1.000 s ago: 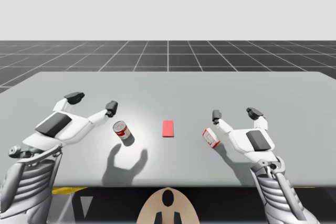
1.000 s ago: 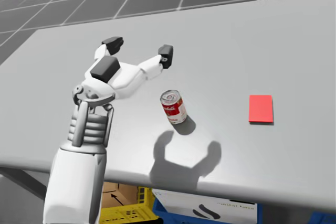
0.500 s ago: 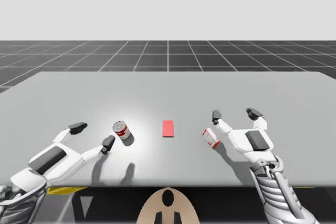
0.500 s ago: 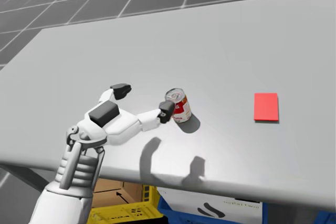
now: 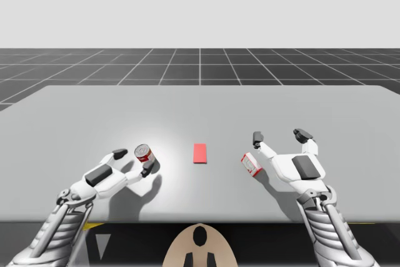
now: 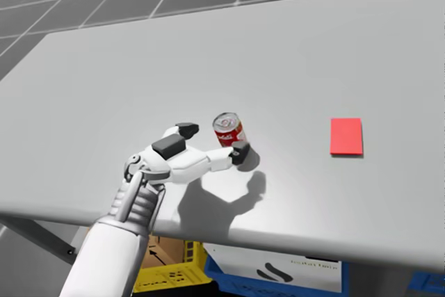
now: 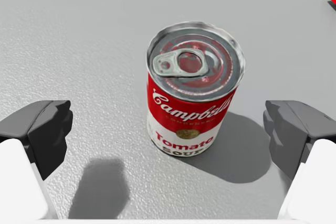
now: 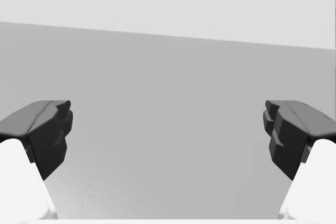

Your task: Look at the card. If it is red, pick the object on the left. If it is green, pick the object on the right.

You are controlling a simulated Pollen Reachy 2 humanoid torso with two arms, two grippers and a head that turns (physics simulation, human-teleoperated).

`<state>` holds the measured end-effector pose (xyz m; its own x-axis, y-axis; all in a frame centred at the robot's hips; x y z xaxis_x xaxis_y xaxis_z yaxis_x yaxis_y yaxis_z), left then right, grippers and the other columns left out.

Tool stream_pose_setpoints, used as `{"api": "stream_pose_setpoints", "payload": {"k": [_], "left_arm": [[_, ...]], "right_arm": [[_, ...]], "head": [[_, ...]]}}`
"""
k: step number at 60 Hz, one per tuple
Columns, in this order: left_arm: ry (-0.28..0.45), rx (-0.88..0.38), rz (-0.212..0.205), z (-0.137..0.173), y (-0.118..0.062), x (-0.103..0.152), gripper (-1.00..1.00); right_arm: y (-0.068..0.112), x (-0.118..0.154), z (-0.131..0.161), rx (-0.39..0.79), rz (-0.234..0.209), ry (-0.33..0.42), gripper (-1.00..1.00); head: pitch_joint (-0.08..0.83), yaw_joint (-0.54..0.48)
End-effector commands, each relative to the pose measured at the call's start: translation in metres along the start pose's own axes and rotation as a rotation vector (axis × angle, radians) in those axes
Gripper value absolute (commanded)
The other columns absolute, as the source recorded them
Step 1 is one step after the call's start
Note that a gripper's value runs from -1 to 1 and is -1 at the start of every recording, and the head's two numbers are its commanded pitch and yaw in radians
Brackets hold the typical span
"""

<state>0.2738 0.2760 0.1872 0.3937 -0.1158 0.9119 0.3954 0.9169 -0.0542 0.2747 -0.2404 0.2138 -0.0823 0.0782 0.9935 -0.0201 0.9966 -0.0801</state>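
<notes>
1. Spreading can (image 7: 194,87), card (image 5: 200,152) and box (image 5: 251,164) in one row across the desk (image 5: 200,104), making the choice a plain left-or-right one.
2. Straddling the can with the left end effector (image 5: 132,162), released and low to the desk, lining up for a side grasp.
3. Hovering the right end effector (image 5: 279,135), released and empty, just beside the box, probably idling because red means left.
4. Standing upright left of the card, between the left fingers (image 7: 37,129): the can, being the thing to pick.
5. Lying flat mid-row and reading red: the card.
6. Revealing gaps on both sides of the can in the left wrist view, while looking like contact at one finger in the high view.
</notes>
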Motion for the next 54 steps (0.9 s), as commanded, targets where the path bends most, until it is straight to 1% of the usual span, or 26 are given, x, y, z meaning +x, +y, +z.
{"api": "stream_pose_setpoints", "payload": {"k": [1,5,8,11,14,22,24,25,26,27,28,31,32,35,41,42,44,45,48,49,52,53,54], "left_arm": [[0.039,-0.02,0.025,-0.024,0.0,0.007,-1.0],[0.051,-0.021,0.035,-0.03,-0.001,0.008,-1.0],[0.06,-0.026,0.05,-0.035,-0.001,0.009,-1.0],[0.06,-0.019,0.054,-0.039,-0.001,0.009,-1.0],[0.061,-0.018,0.067,-0.044,-0.001,0.01,-1.0],[0.056,-0.008,0.064,-0.048,-0.001,0.009,-0.98],[0.054,-0.003,0.065,-0.047,-0.001,0.008,-0.75],[0.052,0.001,0.065,-0.047,0.0,0.007,0.09],[0.052,0.0,0.066,-0.046,0.0,0.007,0.73],[0.053,0.0,0.066,-0.046,0.0,0.006,0.79],[0.055,-0.002,0.069,-0.045,0.0,0.006,0.94],[0.055,-0.002,0.071,-0.045,0.0,0.005,0.96],[0.057,-0.002,0.07,-0.045,0.0,0.004,1.0],[0.059,-0.004,0.068,-0.045,-0.001,0.004,1.0],[0.064,-0.013,0.075,-0.045,0.0,0.003,1.0],[0.064,-0.013,0.073,-0.044,0.0,0.003,1.0],[0.065,-0.014,0.074,-0.044,0.0,0.003,1.0],[0.064,-0.014,0.074,-0.044,0.0,0.003,1.0],[0.064,-0.015,0.073,-0.044,0.0,0.002,1.0],[0.064,-0.015,0.075,-0.044,0.0,0.002,1.0],[0.065,-0.015,0.073,-0.044,-0.001,0.002,1.0],[0.065,-0.016,0.073,-0.044,-0.001,0.002,1.0],[0.065,-0.016,0.073,-0.044,-0.001,0.002,1.0]], "right_arm": [[0.001,0.0,0.0,-0.003,-0.001,-0.001,-1.0],[0.001,0.0,0.0,-0.004,0.001,-0.002,-1.0],[0.0,0.0,0.0,-0.005,0.003,-0.003,-1.0],[0.0,-0.001,0.0,-0.004,0.005,-0.003,-1.0],[0.0,-0.001,0.0,-0.003,0.006,-0.004,-1.0],[0.0,0.0,0.0,-0.002,0.007,-0.012,-1.0],[0.0,0.0,0.0,-0.002,0.007,-0.013,-1.0],[0.0,0.001,0.0,-0.003,0.007,-0.013,-1.0],[0.0,0.001,0.0,-0.003,0.008,-0.013,-1.0],[0.0,0.001,0.0,-0.003,0.008,-0.013,-1.0],[0.0,0.001,0.0,-0.002,0.008,-0.013,-1.0],[0.0,0.001,0.0,-0.002,0.009,-0.014,-1.0],[0.0,0.001,0.0,-0.003,0.01,-0.014,-1.0],[0.0,0.001,0.0,-0.003,0.01,-0.015,-1.0],[0.0,0.001,0.0,-0.004,0.01,-0.015,-1.0],[0.0,0.001,0.0,-0.003,0.01,-0.014,-1.0],[0.0,0.001,0.0,-0.003,0.01,-0.013,-1.0],[0.0,0.001,0.0,-0.003,0.01,-0.012,-1.0],[0.0,0.0,0.0,-0.003,0.008,-0.011,-1.0],[0.001,0.0,0.0,-0.003,0.008,-0.009,-1.0],[0.001,0.0,0.0,-0.002,0.008,-0.008,-1.0],[0.001,0.0,0.0,-0.002,0.008,-0.008,-1.0],[0.001,0.0,0.0,-0.001,0.008,-0.008,-1.0]], "head": [[0.683,0.35],[0.686,0.35],[0.686,0.35],[0.687,0.35],[0.688,0.34],[0.683,0.34],[0.681,0.34],[0.679,0.34],[0.678,0.34],[0.677,0.34],[0.675,0.34],[0.672,0.34],[0.667,0.34],[0.657,0.34],[0.603,0.35],[0.577,0.35],[0.556,0.35],[0.522,0.35],[0.49,0.35],[0.459,0.35],[0.429,0.35],[0.399,0.35],[0.39,0.35]]}}
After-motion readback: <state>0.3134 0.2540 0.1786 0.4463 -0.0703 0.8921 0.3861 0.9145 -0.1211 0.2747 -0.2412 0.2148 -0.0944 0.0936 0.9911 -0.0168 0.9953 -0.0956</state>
